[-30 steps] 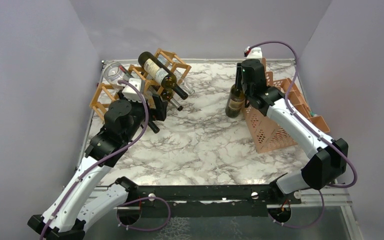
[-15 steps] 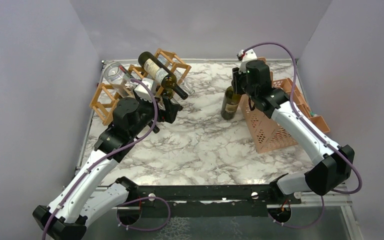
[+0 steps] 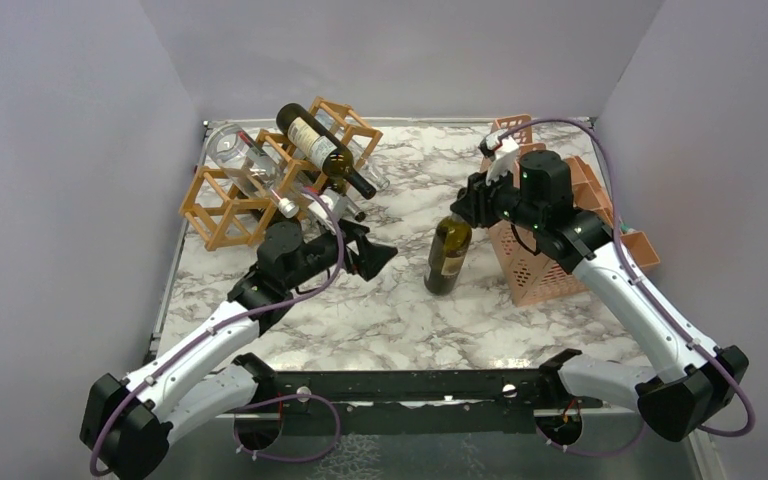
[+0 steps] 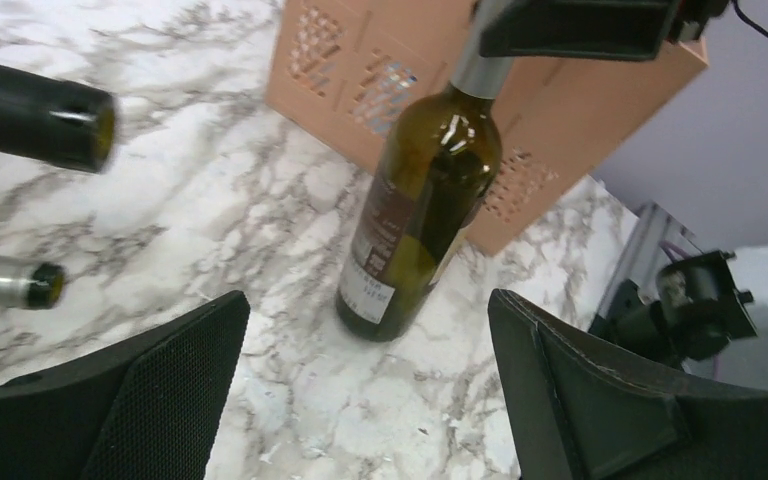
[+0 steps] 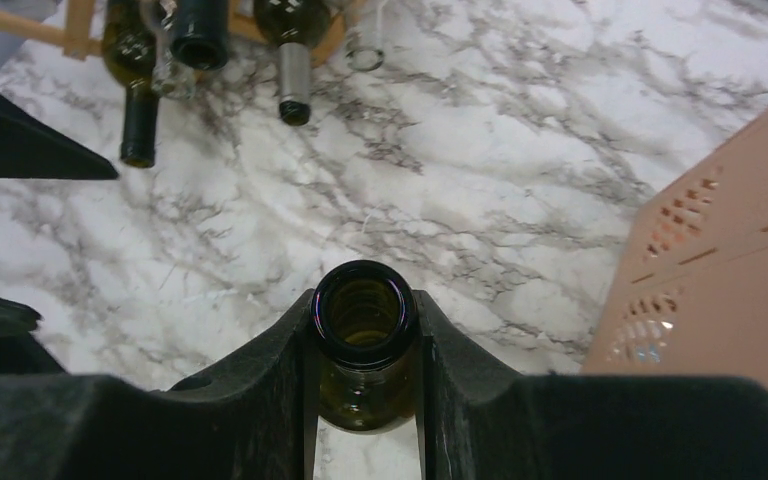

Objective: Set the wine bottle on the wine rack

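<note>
The wine bottle [image 3: 447, 256] is dark green with a cream label and leans over the middle of the marble table, its base at or just above the surface. My right gripper [image 3: 464, 207] is shut on its neck. The right wrist view shows the open bottle mouth [image 5: 365, 308] clamped between the fingers [image 5: 260, 375]. My left gripper [image 3: 372, 259] stands open just left of the bottle and faces it without touching. In the left wrist view the bottle [image 4: 422, 210] sits a little beyond the wide-apart fingers [image 4: 175, 385]. The wooden wine rack [image 3: 222, 214] stands at the back left.
The rack holds several bottles lying down, among them a dark labelled one [image 3: 318, 146], with necks [image 5: 140, 118] pointing toward the table middle. A pink plastic crate [image 3: 540, 268] stands right of the bottle, under my right arm. Purple walls close in three sides.
My right gripper has carried the bottle from beside the crate toward the table middle and tilted it. My left arm swung away from the rack and now faces the bottle.
</note>
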Robot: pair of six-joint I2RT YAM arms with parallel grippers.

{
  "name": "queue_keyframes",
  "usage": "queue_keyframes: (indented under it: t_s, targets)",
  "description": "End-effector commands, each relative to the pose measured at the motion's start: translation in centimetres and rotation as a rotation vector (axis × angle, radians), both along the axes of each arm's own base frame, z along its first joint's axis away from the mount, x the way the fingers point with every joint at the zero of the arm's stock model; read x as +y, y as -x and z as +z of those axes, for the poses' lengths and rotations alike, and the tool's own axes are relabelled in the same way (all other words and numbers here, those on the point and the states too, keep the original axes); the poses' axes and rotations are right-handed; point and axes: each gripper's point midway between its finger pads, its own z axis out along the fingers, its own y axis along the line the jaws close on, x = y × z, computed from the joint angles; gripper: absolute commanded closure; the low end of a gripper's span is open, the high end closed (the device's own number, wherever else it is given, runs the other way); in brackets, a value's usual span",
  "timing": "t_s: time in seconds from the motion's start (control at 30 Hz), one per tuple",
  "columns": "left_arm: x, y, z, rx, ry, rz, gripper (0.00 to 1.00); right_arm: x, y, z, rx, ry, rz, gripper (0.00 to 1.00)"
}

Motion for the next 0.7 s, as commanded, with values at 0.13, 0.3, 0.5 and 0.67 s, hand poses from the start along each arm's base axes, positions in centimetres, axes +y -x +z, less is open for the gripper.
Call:
queue_keyframes:
  t_s: [0.13,0.3,0.5,0.67]
  targets:
    - [-5.1,3.0,-1.8,-0.101,0.003,-0.147,0.03,4.7,4.0,2.2,0.031,-0.2,0.303,0.99]
    - [-6.4,2.7,-4.4,-0.099,-0.047,-0.138,0.03,5.7,4.6,2.4,0.062,-0.256,0.352,0.99]
    - [-7.5,2.0,-7.1,-0.104,-0.12,-0.135,0.03,6.4,5.6,2.4,0.097,-0.307,0.404,0.99]
    - [-8.6,2.5,-7.9,-0.124,-0.125,-0.191,0.01,6.7,6.3,2.6,0.114,-0.331,0.433,0.99]
